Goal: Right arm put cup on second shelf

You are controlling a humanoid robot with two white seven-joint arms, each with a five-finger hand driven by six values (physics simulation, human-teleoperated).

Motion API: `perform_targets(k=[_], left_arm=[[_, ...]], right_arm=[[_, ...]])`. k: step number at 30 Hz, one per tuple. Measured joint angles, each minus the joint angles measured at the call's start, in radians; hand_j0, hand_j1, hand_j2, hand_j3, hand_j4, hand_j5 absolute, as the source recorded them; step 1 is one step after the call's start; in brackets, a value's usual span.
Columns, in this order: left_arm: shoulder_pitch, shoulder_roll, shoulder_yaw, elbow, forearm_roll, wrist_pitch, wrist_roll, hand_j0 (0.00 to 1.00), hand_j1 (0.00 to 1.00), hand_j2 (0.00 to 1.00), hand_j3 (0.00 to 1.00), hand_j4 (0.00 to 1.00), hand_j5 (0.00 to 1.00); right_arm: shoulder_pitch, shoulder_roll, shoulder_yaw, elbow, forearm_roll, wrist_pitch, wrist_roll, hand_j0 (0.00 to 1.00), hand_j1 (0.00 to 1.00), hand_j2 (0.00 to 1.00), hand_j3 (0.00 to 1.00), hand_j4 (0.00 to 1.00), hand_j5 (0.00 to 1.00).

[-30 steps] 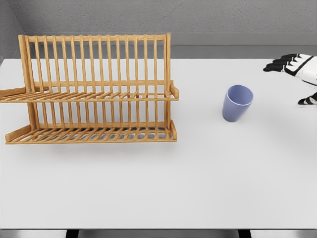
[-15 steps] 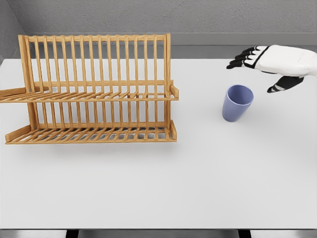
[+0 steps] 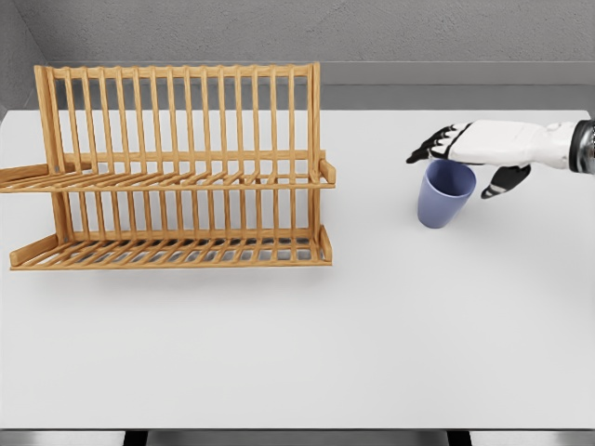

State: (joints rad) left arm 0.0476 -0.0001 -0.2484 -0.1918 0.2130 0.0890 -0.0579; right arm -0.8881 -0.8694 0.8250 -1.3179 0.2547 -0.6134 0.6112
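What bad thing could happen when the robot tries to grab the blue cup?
The right hand hovers at the rim of the blue cup with fingers spread, not gripping. If it closes off-centre, it might tip the cup over on the table. The wooden rack is far to the left, so a weak grip could let the cup drop on the way. The upper shelf is made of thin slats, so the cup might wobble there.

Rack sits on the table, over on the left, its two shelves stacked one above the other; cup stands on the table well off to the right of it; right hand reaches in from the right edge, over the cup's far rim, thumb down on the cup's right.
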Motion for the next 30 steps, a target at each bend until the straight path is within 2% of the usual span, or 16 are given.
perform_targets(k=[8, 15, 17, 18, 21, 27, 30], left_arm=[[0.0, 0.0, 0.0, 0.0, 0.0, 0.0, 0.0, 1.0, 1.0, 1.0, 1.0, 1.0, 1.0], [0.0, 0.0, 0.0, 0.0, 0.0, 0.0, 0.0, 1.0, 1.0, 1.0, 1.0, 1.0, 1.0], [0.0, 0.0, 0.0, 0.0, 0.0, 0.0, 0.0, 1.0, 1.0, 1.0, 1.0, 1.0, 1.0], [0.0, 0.0, 0.0, 0.0, 0.0, 0.0, 0.0, 1.0, 1.0, 1.0, 1.0, 1.0, 1.0], [0.0, 0.0, 0.0, 0.0, 0.0, 0.0, 0.0, 1.0, 1.0, 1.0, 1.0, 1.0, 1.0], [0.0, 0.0, 0.0, 0.0, 0.0, 0.0, 0.0, 1.0, 1.0, 1.0, 1.0, 1.0, 1.0], [0.0, 0.0, 0.0, 0.0, 0.0, 0.0, 0.001, 1.0, 1.0, 1.0, 1.0, 1.0, 1.0]], right_arm=[[-0.008, 0.024, 0.024, 0.024, 0.0, 0.0, 0.0, 1.0, 1.0, 1.0, 1.0, 1.0, 1.0], [-0.006, 0.029, 0.041, 0.087, 0.001, 0.0, 0.0, 1.0, 1.0, 1.0, 1.0, 1.0, 1.0], [-0.008, 0.03, 0.043, 0.091, 0.001, 0.0, 0.0, 0.95, 0.95, 0.95, 0.95, 0.95, 0.95], [-0.008, 0.03, 0.044, 0.091, 0.001, 0.0, 0.0, 0.84, 0.84, 0.84, 0.84, 0.84, 0.84], [-0.008, 0.032, 0.045, 0.091, 0.0, 0.0, 0.0, 0.65, 0.65, 0.65, 0.65, 0.65, 0.65], [-0.011, 0.032, 0.041, 0.086, -0.001, 0.0, 0.0, 0.64, 0.64, 0.64, 0.64, 0.64, 0.64], [-0.011, 0.033, 0.038, 0.084, -0.002, 0.0, 0.0, 0.6, 0.6, 0.6, 0.6, 0.6, 0.6]])
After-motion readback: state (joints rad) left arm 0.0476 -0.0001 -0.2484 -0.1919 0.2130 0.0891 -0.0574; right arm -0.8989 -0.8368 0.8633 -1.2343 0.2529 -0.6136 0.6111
